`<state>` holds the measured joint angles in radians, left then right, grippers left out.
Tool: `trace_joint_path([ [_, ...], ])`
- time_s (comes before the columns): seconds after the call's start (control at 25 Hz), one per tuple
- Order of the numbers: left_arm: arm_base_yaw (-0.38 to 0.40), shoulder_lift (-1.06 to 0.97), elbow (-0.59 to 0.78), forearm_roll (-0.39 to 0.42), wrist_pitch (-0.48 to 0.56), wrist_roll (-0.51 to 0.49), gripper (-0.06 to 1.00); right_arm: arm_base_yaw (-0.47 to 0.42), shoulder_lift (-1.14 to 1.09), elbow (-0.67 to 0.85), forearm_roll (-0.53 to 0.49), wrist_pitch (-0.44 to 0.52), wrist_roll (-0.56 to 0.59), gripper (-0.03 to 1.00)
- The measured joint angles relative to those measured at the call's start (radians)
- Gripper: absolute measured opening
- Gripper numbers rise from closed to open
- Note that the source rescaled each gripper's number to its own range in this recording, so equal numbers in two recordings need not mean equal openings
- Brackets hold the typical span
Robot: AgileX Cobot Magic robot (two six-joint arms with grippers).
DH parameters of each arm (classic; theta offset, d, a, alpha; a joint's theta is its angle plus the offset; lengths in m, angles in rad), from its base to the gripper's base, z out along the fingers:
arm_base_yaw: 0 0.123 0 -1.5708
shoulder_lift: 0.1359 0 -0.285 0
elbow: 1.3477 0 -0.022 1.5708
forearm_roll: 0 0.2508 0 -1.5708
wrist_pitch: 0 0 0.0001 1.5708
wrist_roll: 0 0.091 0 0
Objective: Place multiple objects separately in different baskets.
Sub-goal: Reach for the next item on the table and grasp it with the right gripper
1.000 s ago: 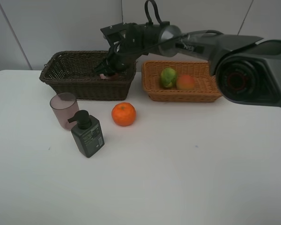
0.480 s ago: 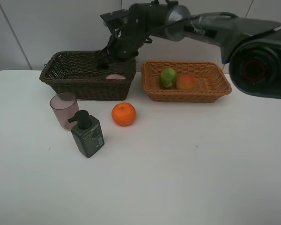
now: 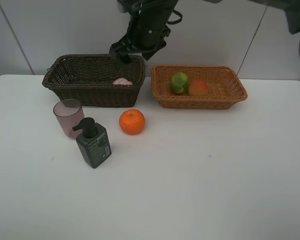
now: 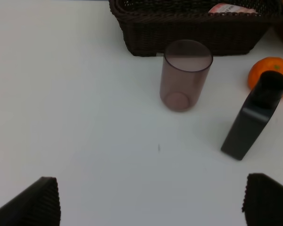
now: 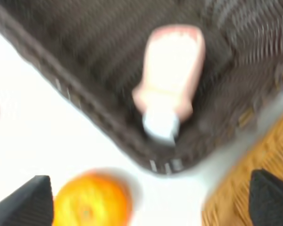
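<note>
Both released: left end effector point(image 4: 151, 202) over the tabletop point(image 4: 85, 117), right end effector point(image 3: 121, 54) above the dark basket point(image 3: 90, 95) containing the pink bottle point(image 3: 122, 81).

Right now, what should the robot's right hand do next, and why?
Probably lower the open right gripper toward the orange: the pink bottle already lies in the dark basket, the jaws hold nothing, and the orange waits on the table close by.

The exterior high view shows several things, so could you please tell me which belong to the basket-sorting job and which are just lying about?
Job: dark basket, pink bottle inside it, light basket, green fruit, peach, orange, cup, pump bottle.
Not the job: white table, wall behind.
</note>
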<state>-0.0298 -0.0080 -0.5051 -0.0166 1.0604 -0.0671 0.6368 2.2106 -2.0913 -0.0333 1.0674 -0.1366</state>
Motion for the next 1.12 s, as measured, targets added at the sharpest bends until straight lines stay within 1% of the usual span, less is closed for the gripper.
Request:
trace_joint_path([
  [0.08,0.0,0.0,0.0,0.0,0.0,0.0,1.0,0.0,-0.044,0.071,-0.011,0.012,-0.039,0.85],
  [0.28,0.0,0.0,0.0,0.0,0.0,0.0,1.0,0.0,-0.146,0.281,-0.025,0.003,-0.206,0.85],
  [0.36,0.0,0.0,0.0,0.0,0.0,0.0,1.0,0.0,-0.169,0.351,-0.025,-0.032,-0.279,0.85],
  [0.48,0.0,0.0,0.0,0.0,0.0,0.0,1.0,0.001,-0.18,0.436,-0.021,-0.122,-0.401,0.85],
  [0.6,0.0,0.0,0.0,0.0,0.0,0.0,1.0,0.002,-0.183,0.513,0.015,-0.214,-0.529,0.85],
  [0.68,0.0,0.0,0.0,0.0,0.0,0.0,1.0,0.002,-0.183,0.55,0.041,-0.274,-0.59,0.85],
  [0.76,0.0,0.0,0.0,0.0,0.0,0.0,1.0,0.002,-0.183,0.576,0.064,-0.324,-0.623,0.85],
  [0.84,0.0,0.0,0.0,0.0,0.0,0.0,1.0,0.002,-0.176,0.582,0.079,-0.351,-0.636,0.85],
  [1.12,0.0,0.0,0.0,0.0,0.0,0.0,1.0,0.017,-0.102,0.583,0.113,-0.39,-0.641,0.85],
])
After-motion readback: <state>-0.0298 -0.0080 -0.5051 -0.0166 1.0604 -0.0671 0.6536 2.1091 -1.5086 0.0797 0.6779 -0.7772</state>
